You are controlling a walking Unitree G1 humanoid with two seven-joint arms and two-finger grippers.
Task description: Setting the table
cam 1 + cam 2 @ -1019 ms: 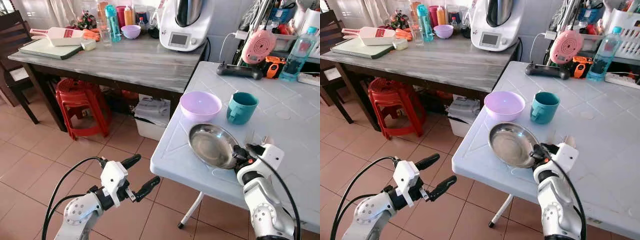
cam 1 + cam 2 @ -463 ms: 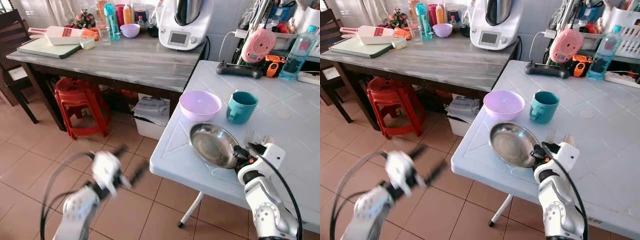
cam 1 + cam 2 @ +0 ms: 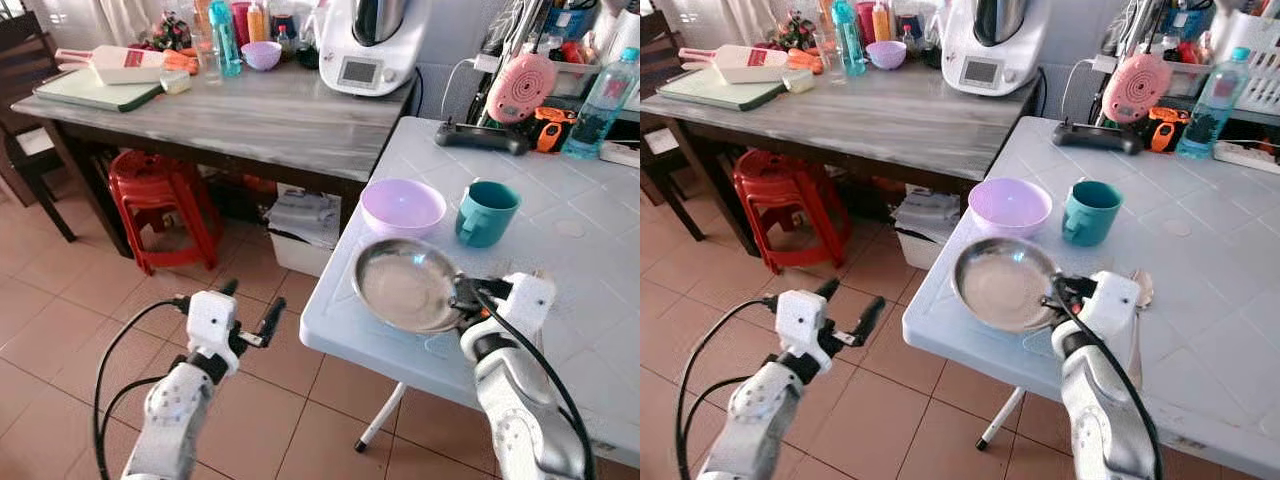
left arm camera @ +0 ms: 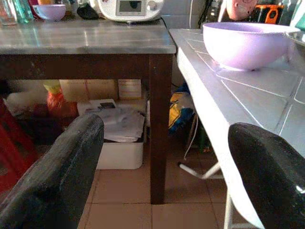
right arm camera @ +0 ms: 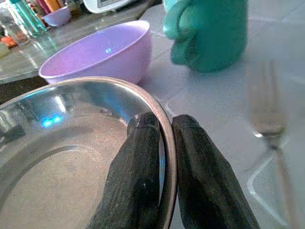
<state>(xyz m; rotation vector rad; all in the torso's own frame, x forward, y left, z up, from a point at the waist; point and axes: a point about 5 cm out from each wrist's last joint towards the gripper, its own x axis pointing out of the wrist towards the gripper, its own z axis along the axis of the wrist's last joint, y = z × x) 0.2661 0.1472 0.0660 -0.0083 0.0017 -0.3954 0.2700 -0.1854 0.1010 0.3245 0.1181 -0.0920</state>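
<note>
Round, shallow stainless-steel plate (image 3: 403,284): polished, reflective, slightly raised rim; held lifted above the table near the front edge of the white tiled-pattern plastic table (image 3: 590,260), its face turned up.
Right gripper (image 5: 164,143): black, matte fingers (image 5: 138,167) pinched on the plate's rim, one inside, one outside.
Lilac plastic bowl (image 3: 402,207): round, smooth, upright, just behind the plate.
Teal plastic mug (image 3: 484,212): cylindrical, upright, beside the bowl.
Metal fork (image 5: 268,102): blurred, lying on the table beside the plate.
Left gripper (image 3: 246,312): fingers spread apart, holding nothing, over the terracotta floor tiles (image 3: 60,310).
</note>
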